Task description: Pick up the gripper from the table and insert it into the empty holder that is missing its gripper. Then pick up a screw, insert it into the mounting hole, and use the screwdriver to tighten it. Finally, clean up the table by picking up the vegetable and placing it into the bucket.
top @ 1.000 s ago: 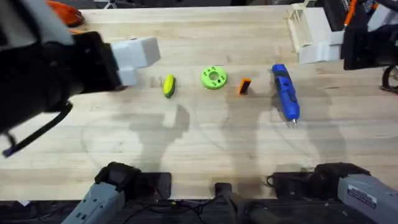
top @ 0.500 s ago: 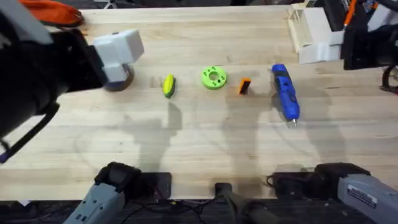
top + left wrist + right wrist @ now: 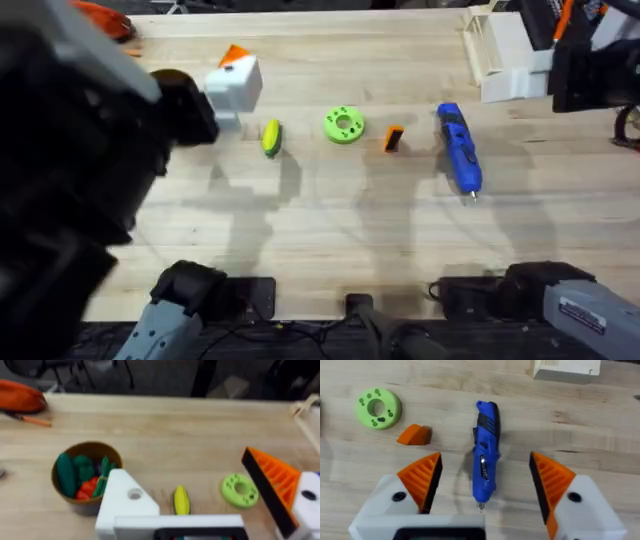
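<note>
My left gripper point(image 3: 210, 510), one holder point(image 3: 125, 502) bare, has swung back over the table's left side; jaws wide, holding nothing. The orange wedge point(image 3: 394, 138) lies mid-table, unpicked.

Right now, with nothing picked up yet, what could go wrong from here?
1. The right gripper is open, and its wrist view frames the screwdriver between its fingers, not the orange wedge. It might take the tool first.
2. The wedge lies near the green disc, so a finger reaching for it could knock the disc.
</note>
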Motion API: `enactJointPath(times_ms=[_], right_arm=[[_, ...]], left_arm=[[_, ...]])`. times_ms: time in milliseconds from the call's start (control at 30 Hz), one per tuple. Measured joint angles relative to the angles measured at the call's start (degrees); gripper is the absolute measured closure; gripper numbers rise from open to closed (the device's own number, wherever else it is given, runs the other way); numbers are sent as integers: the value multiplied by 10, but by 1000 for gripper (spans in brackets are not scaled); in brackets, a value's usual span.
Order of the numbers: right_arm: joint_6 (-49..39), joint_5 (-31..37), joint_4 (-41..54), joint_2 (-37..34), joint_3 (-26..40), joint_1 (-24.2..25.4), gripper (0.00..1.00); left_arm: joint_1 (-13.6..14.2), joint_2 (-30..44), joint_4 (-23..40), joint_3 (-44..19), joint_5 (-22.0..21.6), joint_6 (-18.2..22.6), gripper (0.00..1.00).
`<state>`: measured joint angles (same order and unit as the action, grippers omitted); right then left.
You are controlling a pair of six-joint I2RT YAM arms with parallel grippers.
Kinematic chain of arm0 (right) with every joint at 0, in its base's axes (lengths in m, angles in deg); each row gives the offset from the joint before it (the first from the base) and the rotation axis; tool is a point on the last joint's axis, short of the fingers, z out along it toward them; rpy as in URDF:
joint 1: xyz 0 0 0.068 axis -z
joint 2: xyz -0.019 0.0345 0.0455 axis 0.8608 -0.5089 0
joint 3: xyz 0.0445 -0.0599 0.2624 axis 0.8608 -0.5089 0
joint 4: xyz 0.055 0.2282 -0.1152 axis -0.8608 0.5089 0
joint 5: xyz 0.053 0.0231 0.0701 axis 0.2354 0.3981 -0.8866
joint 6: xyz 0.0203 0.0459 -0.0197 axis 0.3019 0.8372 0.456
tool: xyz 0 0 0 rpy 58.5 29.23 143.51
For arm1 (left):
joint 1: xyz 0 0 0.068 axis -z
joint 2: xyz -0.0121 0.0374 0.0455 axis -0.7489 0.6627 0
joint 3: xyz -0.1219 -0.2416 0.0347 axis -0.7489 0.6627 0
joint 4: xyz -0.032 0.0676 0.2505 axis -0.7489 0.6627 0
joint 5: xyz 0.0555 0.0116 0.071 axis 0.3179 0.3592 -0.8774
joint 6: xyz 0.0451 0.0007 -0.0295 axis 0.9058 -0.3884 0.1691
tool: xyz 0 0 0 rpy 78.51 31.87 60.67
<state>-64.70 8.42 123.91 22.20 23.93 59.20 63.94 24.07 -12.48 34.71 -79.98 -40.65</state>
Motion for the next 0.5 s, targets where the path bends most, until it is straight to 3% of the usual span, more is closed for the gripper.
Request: enactJointPath(times_ms=[167,333,500], right_arm=[[0,0,0,0,0,0,8],[0,0,0,0,0,0,7],[0,0,0,0,0,0,8]], left_arm=[[-38,-89,-53,88,39,10,14],[-108,-132,-97,144,127,34,13],[-140,-164,-134,192,210,58,13]])
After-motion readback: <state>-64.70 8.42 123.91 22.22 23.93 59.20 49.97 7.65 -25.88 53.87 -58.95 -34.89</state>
